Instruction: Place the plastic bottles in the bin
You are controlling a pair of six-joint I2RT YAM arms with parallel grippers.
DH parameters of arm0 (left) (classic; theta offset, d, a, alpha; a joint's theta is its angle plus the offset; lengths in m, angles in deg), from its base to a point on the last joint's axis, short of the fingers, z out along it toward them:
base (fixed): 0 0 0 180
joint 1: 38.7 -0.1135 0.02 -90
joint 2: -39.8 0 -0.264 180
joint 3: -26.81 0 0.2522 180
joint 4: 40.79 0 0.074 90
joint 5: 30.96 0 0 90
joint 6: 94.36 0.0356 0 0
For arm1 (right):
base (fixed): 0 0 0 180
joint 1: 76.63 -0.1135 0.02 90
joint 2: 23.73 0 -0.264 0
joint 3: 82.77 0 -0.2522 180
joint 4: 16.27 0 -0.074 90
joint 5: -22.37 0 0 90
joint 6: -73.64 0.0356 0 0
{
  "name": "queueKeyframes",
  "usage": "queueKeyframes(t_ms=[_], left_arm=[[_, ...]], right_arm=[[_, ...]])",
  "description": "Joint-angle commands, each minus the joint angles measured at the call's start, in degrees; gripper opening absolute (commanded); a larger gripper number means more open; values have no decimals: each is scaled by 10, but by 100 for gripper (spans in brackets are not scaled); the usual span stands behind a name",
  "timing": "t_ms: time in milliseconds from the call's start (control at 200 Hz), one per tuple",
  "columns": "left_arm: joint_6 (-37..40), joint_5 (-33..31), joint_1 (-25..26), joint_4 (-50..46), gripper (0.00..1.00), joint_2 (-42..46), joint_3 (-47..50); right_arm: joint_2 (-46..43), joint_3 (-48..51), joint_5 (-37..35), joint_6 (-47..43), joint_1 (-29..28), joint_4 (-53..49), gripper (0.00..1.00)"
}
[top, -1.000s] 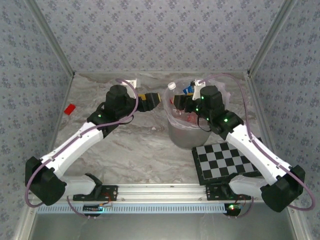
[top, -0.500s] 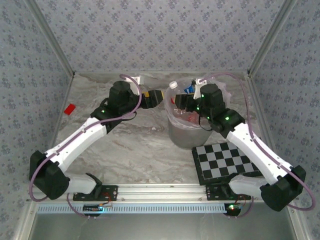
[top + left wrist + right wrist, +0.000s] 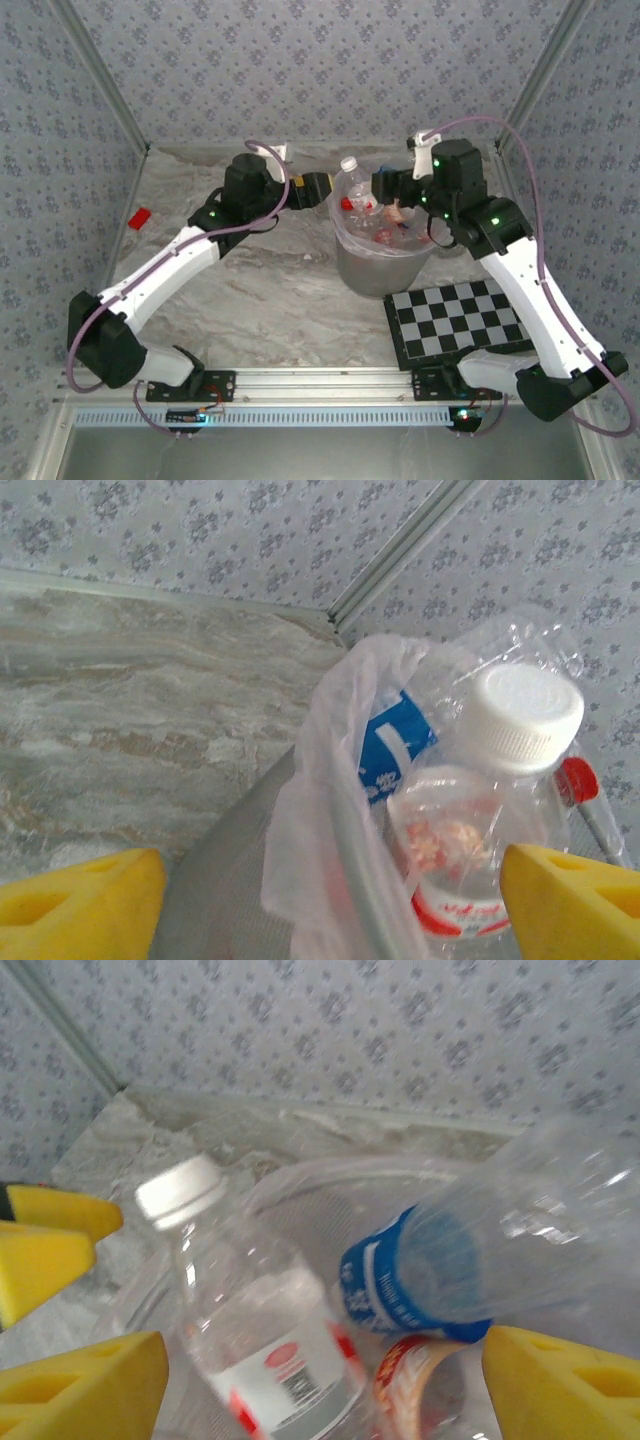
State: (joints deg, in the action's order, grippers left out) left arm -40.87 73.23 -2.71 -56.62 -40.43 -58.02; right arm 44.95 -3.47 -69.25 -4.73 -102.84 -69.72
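The left gripper [image 3: 322, 189], its arm stretched forward and rightward, gapes wide at the left rim of the bin [image 3: 375, 268]. A white-capped bottle [image 3: 351, 183] leans inside among other plastic bottles [image 3: 385, 232]. The right gripper [image 3: 378, 190], elbow raised high, hovers wide and empty over the bin's right side.

Red block [image 3: 139, 218] far left, checkerboard [image 3: 458, 320] near right, marble table [image 3: 270, 300]
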Motion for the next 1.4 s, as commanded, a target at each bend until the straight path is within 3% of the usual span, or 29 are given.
queueKeyframes(t_ms=[0, 205, 360, 535, 775, 845, 995, 1124, 1274, 1394], left_arm=[[5, 14, -2, 22, 87, -28, -41], [12, 8, 2, -1, 87, -93, -98], [32, -2, 15, -34, 87, -126, -124], [41, -6, 34, -43, 87, -149, -121], [28, -10, 39, -12, 87, -147, -75], [29, -18, 36, -10, 87, -135, -70], [54, -44, 21, -43, 87, -97, -85], [87, -82, 4, -78, 87, -54, -100], [118, -91, 1, -92, 88, -34, -149], [134, -68, 17, -99, 90, -75, -216]], right_arm=[[22, -36, -24, -41, 35, 11, 81], [106, -78, -21, -52, 113, 50, 72], [154, -94, -1, -58, 128, 45, 65], [107, -7, 2, -49, 128, 50, 55], [10, 128, 10, -14, 116, 65, 53], [4, 123, 10, -14, 116, 59, 55], [7, 44, 4, -22, 121, 8, 71], [-5, 3, -2, -10, 132, -42, 77], [-44, 49, 7, 11, 156, -67, 81], [-77, 109, 28, 35, 175, -64, 81]])
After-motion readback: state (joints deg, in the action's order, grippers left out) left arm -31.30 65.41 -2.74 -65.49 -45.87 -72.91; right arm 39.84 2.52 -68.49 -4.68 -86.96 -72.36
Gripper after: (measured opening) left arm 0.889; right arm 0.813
